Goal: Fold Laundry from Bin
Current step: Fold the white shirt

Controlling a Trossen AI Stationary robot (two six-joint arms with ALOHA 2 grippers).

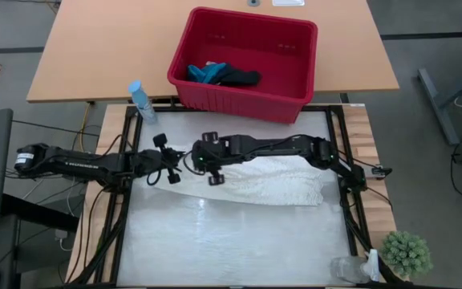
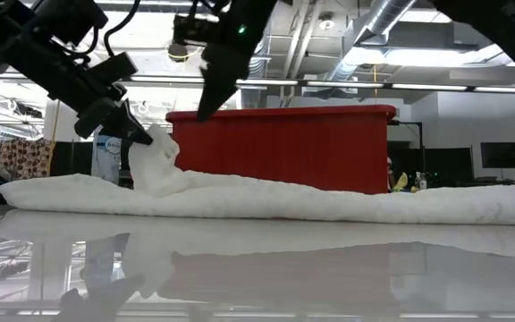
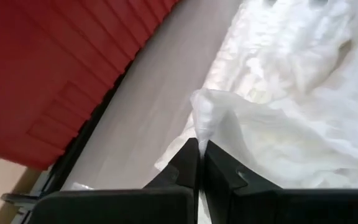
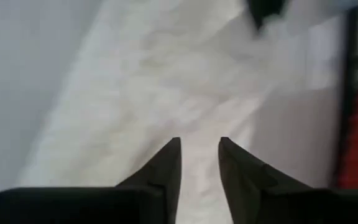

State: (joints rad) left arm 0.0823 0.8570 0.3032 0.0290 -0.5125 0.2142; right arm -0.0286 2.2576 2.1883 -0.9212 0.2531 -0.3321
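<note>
We see the white cloth (image 1: 255, 183) lying spread across the table (image 1: 215, 249) in front of the red bin (image 1: 295, 88), where our left gripper (image 3: 199, 146) pinches its lifted edge with jaws pressed together, while our right gripper (image 4: 199, 146) hovers above it, jaws apart and empty.

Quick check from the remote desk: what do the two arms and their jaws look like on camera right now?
Both arms are black, built of slim jointed links with black cables trailing from them. The left arm has white lettering along its link. The right arm shows a small green light near its wrist. Each ends in two dark, wedge-shaped jaws tapering to narrow tips.
</note>
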